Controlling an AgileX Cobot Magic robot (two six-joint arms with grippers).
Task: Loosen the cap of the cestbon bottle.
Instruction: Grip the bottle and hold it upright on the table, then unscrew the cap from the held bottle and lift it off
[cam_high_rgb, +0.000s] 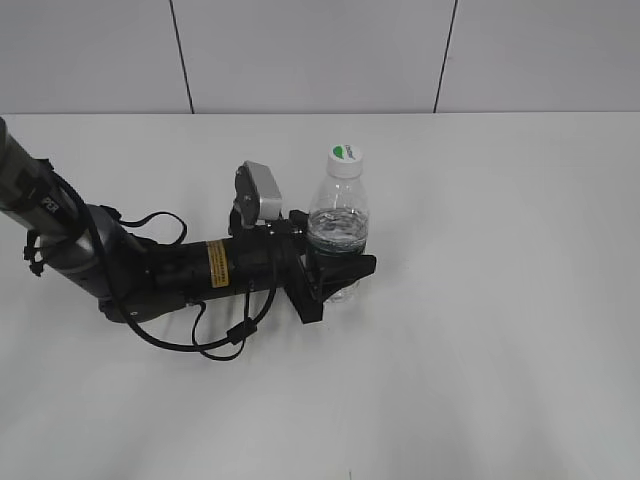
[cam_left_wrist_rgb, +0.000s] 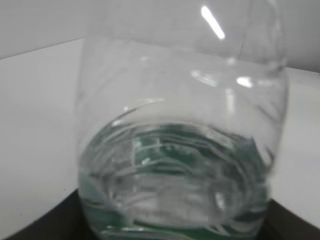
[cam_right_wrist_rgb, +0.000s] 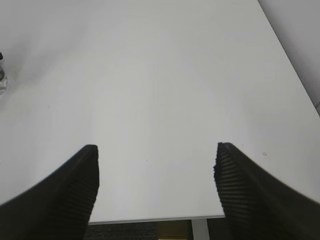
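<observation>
Here, in the exterior view, the cestbon bottle (cam_high_rgb: 338, 235) stands upright on the white table (cam_high_rgb: 500, 300), its white cap (cam_high_rgb: 345, 160) on the neck, while the left gripper (cam_high_rgb: 335, 272) clamps its lower body from the left. The left wrist view fills with the bottle's clear, water-filled body (cam_left_wrist_rgb: 180, 165). In the right wrist view the right gripper (cam_right_wrist_rgb: 156, 187) hangs spread wide over bare tabletop.

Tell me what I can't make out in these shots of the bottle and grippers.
- Exterior: the left gripper hides the cestbon bottle's lower body and label.
- Left wrist: too close and blurred; the cap is cut off above.
- Right wrist: right gripper open over the table; bottle barely visible at the left edge.
</observation>
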